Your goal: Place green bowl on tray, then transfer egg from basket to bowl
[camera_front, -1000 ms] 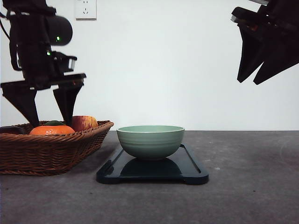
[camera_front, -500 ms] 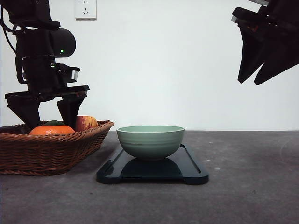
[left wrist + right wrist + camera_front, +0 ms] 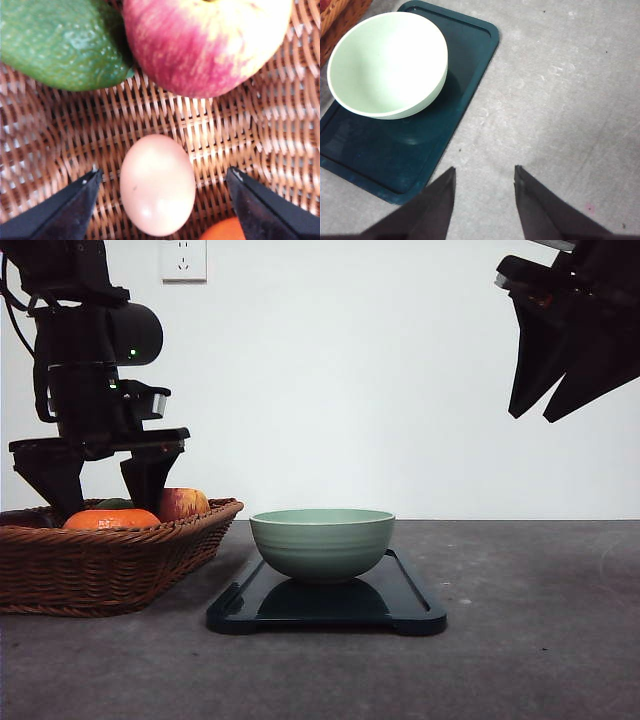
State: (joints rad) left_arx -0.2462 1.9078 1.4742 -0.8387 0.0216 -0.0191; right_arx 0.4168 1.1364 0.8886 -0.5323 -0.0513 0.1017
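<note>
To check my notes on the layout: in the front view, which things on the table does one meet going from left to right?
Brown woven wicker basket holding an orange fruit and a red-yellow apple → pale green round ceramic bowl, standing on the flat dark rectangular tray.

Woven wicker basket (image 3: 210, 130), smooth matt egg (image 3: 157, 184), glossy tray (image 3: 400, 605), ridged ceramic-looking green bowl (image 3: 322, 543).

The green bowl (image 3: 322, 543) stands upright and empty on the dark tray (image 3: 412, 605), toward the tray's basket-side end. The brown woven basket (image 3: 110, 565) lies just beside the tray, and the pale egg (image 3: 157, 184) rests on its floor.
</note>
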